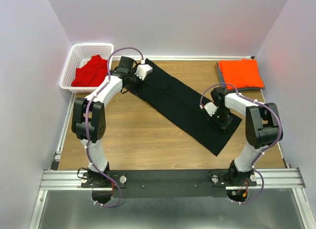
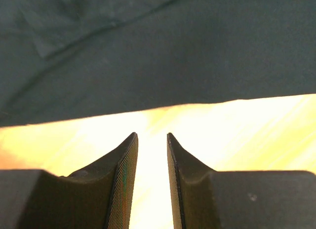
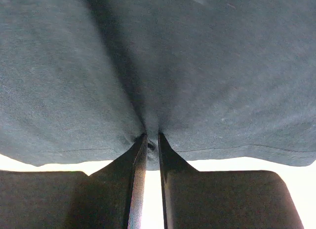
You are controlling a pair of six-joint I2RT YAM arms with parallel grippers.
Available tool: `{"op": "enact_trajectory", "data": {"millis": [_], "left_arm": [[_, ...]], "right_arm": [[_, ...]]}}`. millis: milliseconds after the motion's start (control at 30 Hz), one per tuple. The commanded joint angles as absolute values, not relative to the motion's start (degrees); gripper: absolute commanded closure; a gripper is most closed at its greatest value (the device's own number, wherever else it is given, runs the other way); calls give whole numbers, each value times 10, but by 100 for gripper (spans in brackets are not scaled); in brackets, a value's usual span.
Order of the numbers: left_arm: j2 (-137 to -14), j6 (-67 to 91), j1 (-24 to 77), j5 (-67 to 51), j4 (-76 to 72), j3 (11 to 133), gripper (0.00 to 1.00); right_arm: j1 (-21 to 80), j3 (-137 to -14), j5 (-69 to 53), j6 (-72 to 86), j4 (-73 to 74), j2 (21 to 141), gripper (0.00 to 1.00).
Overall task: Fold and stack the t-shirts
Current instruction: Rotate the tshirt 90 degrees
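One black shirt (image 1: pixel 182 103) lies as a long folded strip slanting across the table (image 1: pixel 143 135). At its near right end the right gripper (image 3: pixel 152 135) pinches the hem, cloth bunched between its tips. At its far left end the left gripper (image 2: pixel 152 136) stands slightly parted and empty, just short of the edge. Beyond, an orange shirt (image 1: pixel 240 72) lies folded far right, and a red shirt (image 1: pixel 91 71) sits in the basket (image 1: pixel 69 66) far left.

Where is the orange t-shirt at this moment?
In the top view, the orange t-shirt lies folded at the far right corner of the table, apart from the black t-shirt.
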State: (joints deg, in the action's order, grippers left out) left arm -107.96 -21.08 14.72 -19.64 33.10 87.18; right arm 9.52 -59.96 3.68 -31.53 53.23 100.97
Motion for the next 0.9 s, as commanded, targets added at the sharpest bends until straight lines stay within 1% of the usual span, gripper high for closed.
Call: {"op": "enact_trajectory", "data": {"millis": [0,67,200,267,300,467,500,600,633,667,733,767,867], "left_arm": [[-1090,-164,147,-205,312,869,63],[-1096,-148,147,-200,306,878,64],[-1135,-129,156,-192,303,903,65],[-1155,-121,161,-180,305,920,65],[-1174,-118,164,-171,308,925,65],[-1226,-109,172,-132,310,965,68],[-1241,-116,177,-112,310,971,68],[-1283,-118,179,-113,319,1011,68],[-1299,-123,180,-124,328,1030,68],[-1316,-124,183,-132,353,1074,69],[-1364,-131,189,-145,375,1121,69],[-1379,-144,193,-147,398,1170,69],[-1427,-161,207,-149,423,1235,68]], "right_arm": [[156,-556,40,-299,508,1014,79],[186,-547,33,-281,509,1007,79],[305,-524,14,-251,524,978,79],[325,-536,-16,-237,539,963,79],[326,-548,-39,-231,556,960,79],[327,-601,-48,-228,591,926,77],[326,-605,-42,-227,598,922,76],[327,-607,-16,-224,600,905,75],[325,-606,-6,-227,600,904,75],[325,-602,-4,-234,599,904,75],[322,-585,45,-238,584,904,76],[322,-579,54,-245,578,905,77],[318,-570,76,-256,558,917,77]]}}
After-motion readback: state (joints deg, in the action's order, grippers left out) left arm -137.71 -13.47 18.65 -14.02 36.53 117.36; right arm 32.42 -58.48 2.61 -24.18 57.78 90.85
